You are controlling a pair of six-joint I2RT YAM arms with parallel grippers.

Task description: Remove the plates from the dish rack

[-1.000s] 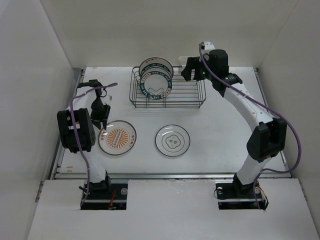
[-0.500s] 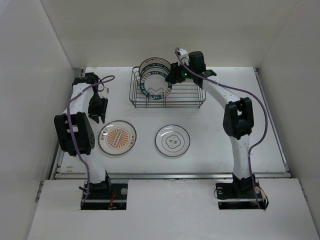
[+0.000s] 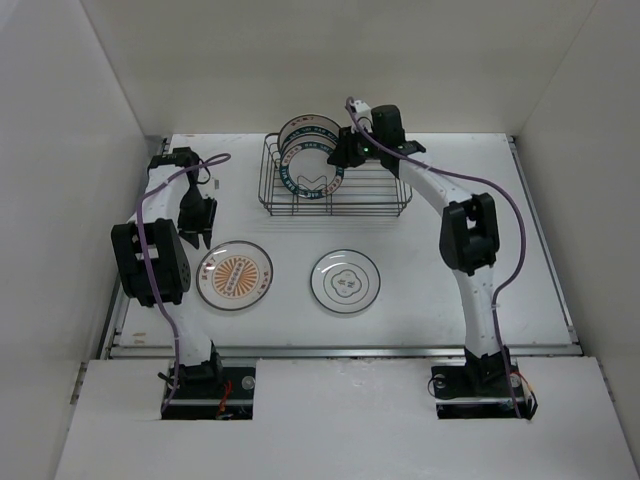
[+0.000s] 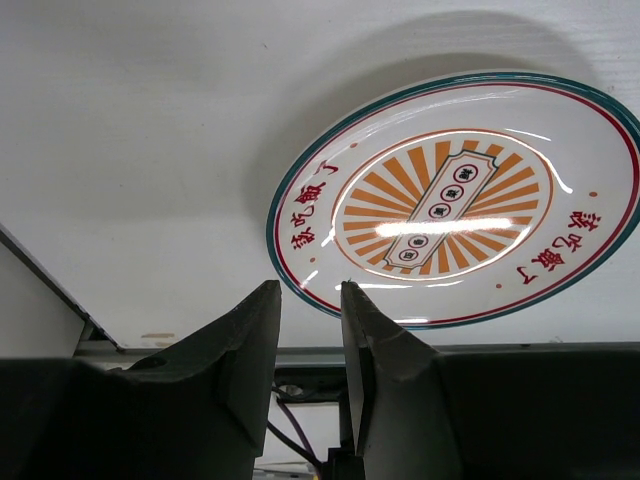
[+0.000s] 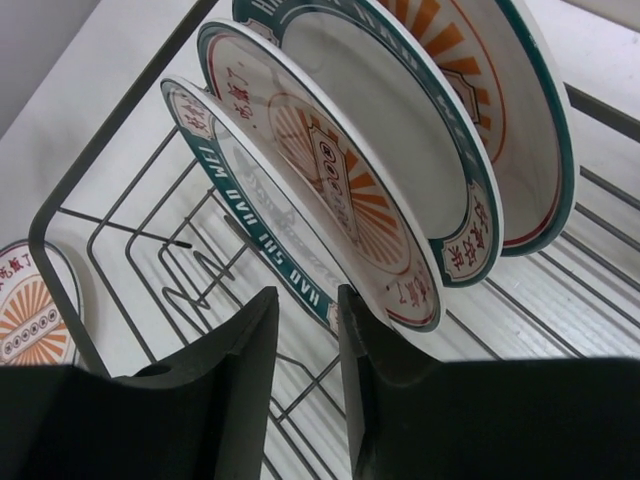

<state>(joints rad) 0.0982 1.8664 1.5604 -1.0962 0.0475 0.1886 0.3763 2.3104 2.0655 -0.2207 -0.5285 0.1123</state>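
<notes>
The dish rack (image 3: 340,211) stands at the back of the table with four plates (image 3: 310,155) upright in it. In the right wrist view the front one has a dark-green lettered rim (image 5: 250,200), and behind it stand two orange sunburst plates (image 5: 350,190) and another lettered one. My right gripper (image 3: 340,155) (image 5: 307,295) is open at the front plate's right rim, and the rim's edge is beside the right finger. An orange sunburst plate (image 3: 235,275) (image 4: 455,200) and a flower-outline plate (image 3: 345,279) lie flat on the table. My left gripper (image 3: 192,238) (image 4: 310,290) is open and empty, just left of the sunburst plate.
The rack's thick frame wire (image 5: 88,160) and its dividers surround the right gripper. White enclosure walls close in the table on the left, back and right. The left arm is close to the table's left edge.
My right arm swung left from the rack's far right corner to the standing plates. My left arm rose a little beside the flat sunburst plate.
</notes>
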